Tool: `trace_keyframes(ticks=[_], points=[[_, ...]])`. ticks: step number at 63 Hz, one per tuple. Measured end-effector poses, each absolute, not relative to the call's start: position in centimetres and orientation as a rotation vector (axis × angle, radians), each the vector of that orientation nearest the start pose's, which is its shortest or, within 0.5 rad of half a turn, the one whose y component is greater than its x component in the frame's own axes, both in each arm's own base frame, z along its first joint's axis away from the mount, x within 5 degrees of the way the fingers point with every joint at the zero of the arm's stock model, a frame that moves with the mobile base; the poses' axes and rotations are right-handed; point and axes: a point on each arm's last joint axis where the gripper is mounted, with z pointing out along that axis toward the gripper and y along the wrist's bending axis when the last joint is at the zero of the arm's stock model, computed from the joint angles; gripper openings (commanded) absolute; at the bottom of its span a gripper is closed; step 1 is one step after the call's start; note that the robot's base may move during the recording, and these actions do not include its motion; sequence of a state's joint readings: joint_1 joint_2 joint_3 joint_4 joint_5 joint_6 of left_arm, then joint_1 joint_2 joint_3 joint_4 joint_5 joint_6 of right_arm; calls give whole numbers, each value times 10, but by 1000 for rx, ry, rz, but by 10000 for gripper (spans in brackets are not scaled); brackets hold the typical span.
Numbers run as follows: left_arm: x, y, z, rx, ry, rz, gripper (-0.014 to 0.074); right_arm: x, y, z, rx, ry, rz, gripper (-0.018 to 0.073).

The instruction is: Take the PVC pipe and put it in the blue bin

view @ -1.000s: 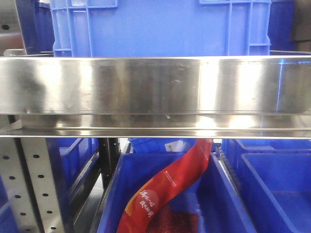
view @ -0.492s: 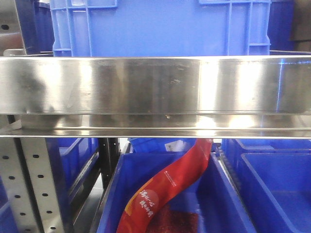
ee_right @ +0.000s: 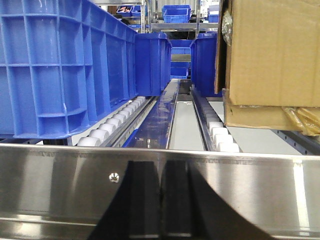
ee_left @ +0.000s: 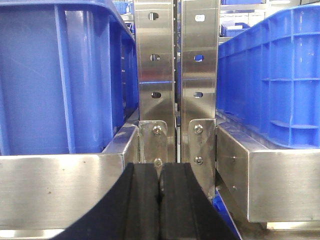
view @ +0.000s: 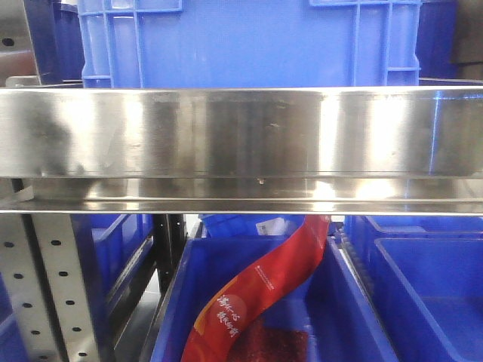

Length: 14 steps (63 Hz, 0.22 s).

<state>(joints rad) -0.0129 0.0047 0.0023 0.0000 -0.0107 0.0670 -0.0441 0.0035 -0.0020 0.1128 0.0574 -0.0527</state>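
Steel shelving fills the front view: a shiny rail (view: 241, 143) runs straight across, with a blue crate (view: 249, 41) sitting on the shelf above it and another blue bin (view: 260, 302) below, where a red packet (view: 264, 290) leans against its back edge. No white curved pipe shows in any of the 3 views, so I cannot say where it lies.

Left gripper (ee_left: 159, 200) points at 2 perforated posts (ee_left: 177, 75) between 2 crates, its black jaws pressed together with nothing between them. Right gripper (ee_right: 160, 200) shows only as a dark shape against a rail (ee_right: 160, 190) before a roller lane (ee_right: 112, 122) and a cardboard box (ee_right: 272, 60); its jaws look closed too.

Going by the task, such a thin plastic arc should be light, fairly stiff and slick; mid-curve seems the safest hold.
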Motion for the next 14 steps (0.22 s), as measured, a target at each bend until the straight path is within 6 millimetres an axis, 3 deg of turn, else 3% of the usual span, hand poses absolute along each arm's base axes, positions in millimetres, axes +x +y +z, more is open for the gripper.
trace_keyframes(ticks=[14], points=[[57,-1,213,59,1479,44,-111,57,-2,208,75,1540,18,-167]])
